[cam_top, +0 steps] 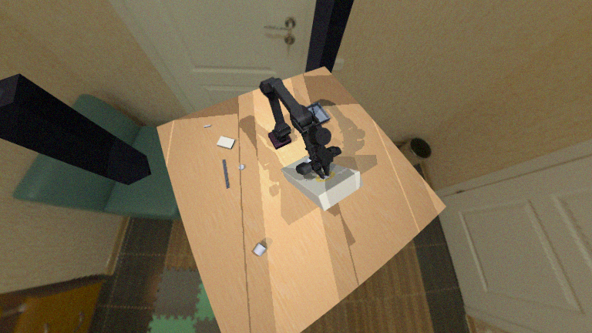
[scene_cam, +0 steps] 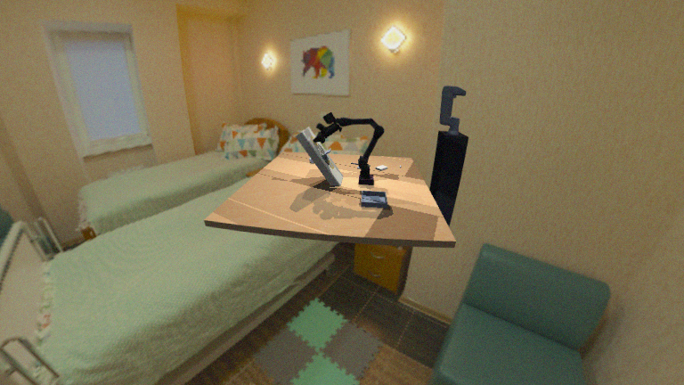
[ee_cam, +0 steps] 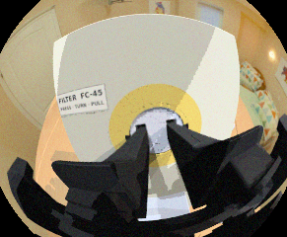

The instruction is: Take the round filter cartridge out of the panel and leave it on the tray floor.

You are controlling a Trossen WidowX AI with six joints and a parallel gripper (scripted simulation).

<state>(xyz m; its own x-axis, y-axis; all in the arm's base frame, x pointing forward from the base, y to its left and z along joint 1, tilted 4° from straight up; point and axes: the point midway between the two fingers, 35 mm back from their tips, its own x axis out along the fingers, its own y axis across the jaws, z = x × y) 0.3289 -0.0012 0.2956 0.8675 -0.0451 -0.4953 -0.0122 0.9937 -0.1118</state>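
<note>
Our tool (cam_top: pixel 324 176) (scene_cam: pixel 316 139) (ee_cam: pixel 155 126) is clamped on the round filter (ee_cam: pixel 158 140), whose face and long axis point out of the leaning panel (cam_top: pixel 342 187) (scene_cam: pixel 320 158) (ee_cam: pixel 133 54), up toward us.

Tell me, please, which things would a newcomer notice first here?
Probably the black arm, bent over the table with its tool at the pale, tilted panel. Then the yellow ring around the round cartridge in the panel's face.
</note>
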